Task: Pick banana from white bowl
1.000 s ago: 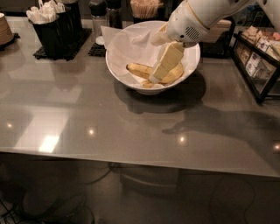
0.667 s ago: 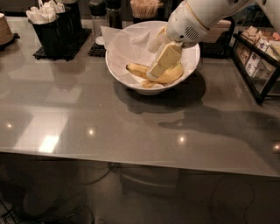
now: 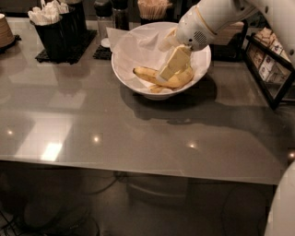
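The white bowl (image 3: 125,64) stands at the back middle of the grey table, with a crumpled white paper liner (image 3: 133,39) inside. The yellow banana (image 3: 144,73) lies across the bowl's floor, its ends showing on both sides of my gripper. My gripper (image 3: 164,76) reaches down into the bowl from the upper right and sits right at the banana's middle, hiding that part. A second, paler banana (image 3: 156,88) peeks out just below the first, near the bowl's front wall.
A black holder with white packets (image 3: 55,27) stands at the back left on a black mat. Shakers (image 3: 113,16) and a toothpick holder (image 3: 152,9) stand behind the bowl. A black wire rack with packets (image 3: 269,64) stands at the right.
My gripper has shifted slightly down and to the left inside the bowl and stays at the banana. The bowl has not moved.
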Controlling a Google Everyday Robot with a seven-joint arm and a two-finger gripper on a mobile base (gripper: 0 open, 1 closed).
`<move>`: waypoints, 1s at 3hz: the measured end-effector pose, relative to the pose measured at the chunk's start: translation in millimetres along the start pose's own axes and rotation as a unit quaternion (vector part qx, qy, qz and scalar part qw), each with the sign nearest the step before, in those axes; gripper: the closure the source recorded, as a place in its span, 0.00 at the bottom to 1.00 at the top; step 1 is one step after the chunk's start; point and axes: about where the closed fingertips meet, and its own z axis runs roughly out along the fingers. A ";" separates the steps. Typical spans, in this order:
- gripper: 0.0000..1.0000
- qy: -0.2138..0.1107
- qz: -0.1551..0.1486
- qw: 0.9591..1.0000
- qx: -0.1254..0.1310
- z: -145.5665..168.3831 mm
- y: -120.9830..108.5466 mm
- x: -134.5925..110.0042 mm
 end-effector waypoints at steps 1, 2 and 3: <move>0.23 -0.007 0.012 1.000 -0.008 14.6 -9.5 13.9; 0.21 -0.012 0.023 1.000 -0.012 28.1 -13.5 25.6; 0.22 -0.013 0.027 0.999 -0.015 39.0 -15.9 32.0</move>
